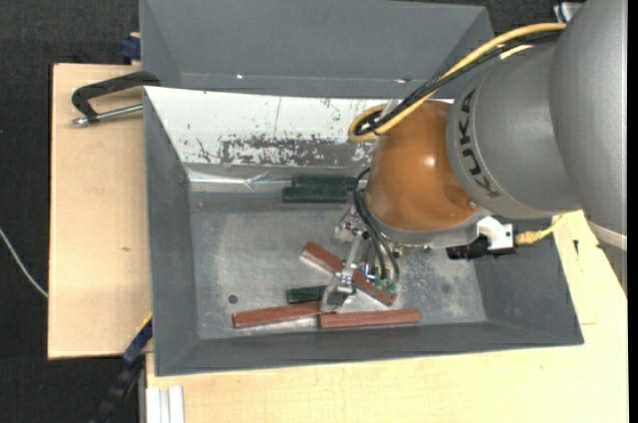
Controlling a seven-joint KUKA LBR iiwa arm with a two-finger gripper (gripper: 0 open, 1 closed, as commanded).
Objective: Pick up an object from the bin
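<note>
From my console I start at the near wall of the bin, where two long red-brown sticks lie end to end along the floor: the left stick and the right stick, their inner ends meeting about the middle of the wall. Just behind that joint sits a small dark block, flat on the floor and close to the left stick. A step further in, the end effector is down at floor level, right of the bin's centre, its tip just above the point where the two sticks meet and just beside the dark block. I cannot tell how far open it is, and I cannot see anything clearly held in it. A long red-brown stick lies slantwise behind it, partly under the tool, its ends showing on the left and right. Above these hangs the orange cover on the wrist, with the grey arm reaching in from the right and yellow cables looping over it. Furthest back, a dark green bar lies against the foot of the far wall, well apart from the rest.
</note>
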